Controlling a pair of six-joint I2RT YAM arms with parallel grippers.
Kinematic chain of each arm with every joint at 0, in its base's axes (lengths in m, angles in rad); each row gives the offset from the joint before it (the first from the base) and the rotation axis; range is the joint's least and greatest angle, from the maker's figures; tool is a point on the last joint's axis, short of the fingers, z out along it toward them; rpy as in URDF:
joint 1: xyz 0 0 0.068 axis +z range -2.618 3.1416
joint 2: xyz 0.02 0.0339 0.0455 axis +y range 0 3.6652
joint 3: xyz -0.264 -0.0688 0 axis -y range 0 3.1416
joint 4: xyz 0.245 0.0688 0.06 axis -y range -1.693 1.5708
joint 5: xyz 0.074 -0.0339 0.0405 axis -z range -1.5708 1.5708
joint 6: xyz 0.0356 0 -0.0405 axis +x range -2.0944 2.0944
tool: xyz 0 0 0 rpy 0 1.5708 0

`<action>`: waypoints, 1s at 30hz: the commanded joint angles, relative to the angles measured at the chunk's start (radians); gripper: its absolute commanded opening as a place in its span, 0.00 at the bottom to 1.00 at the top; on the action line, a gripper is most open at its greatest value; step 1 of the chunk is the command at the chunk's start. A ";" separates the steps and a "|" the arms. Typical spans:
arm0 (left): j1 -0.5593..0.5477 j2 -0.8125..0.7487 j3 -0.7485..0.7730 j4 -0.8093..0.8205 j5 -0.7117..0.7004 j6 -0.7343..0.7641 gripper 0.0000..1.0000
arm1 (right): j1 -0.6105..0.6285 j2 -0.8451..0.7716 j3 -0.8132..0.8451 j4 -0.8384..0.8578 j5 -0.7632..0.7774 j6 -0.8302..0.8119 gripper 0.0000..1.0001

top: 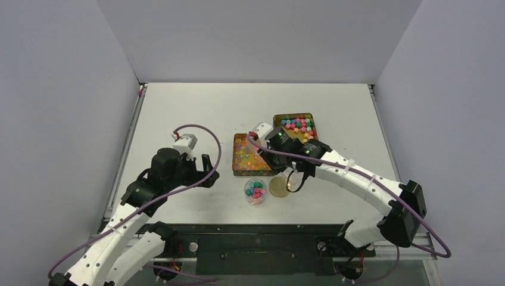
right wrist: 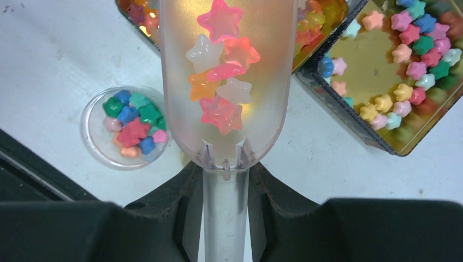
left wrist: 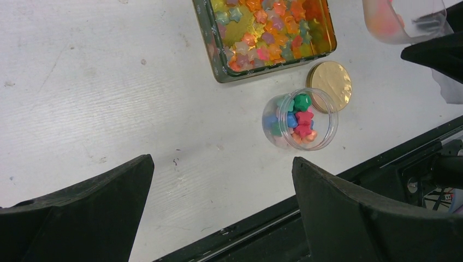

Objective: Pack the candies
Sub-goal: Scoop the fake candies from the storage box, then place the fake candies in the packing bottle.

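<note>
At the centre of my right wrist view, my right gripper (right wrist: 225,183) clamps the handle of a clear scoop (right wrist: 174,98) carrying translucent candies (right wrist: 221,22). More sit in the jar (right wrist: 93,142) at left. My left gripper (left wrist: 223,164) hangs with fingers spread wide.

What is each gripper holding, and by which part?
Right gripper grips the clear scoop by its handle, candies inside; left gripper is open, empty.
</note>
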 commanded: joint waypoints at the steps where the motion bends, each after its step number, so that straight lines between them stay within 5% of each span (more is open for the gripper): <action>1: -0.003 -0.014 0.006 0.051 0.014 0.009 0.96 | 0.060 -0.059 -0.012 -0.057 0.053 0.092 0.00; 19: -0.003 -0.024 0.003 0.057 0.027 0.012 0.96 | 0.238 -0.047 0.012 -0.386 -0.008 0.308 0.00; 30: -0.003 -0.022 0.001 0.057 0.037 0.016 0.96 | 0.264 0.010 0.078 -0.536 -0.188 0.328 0.00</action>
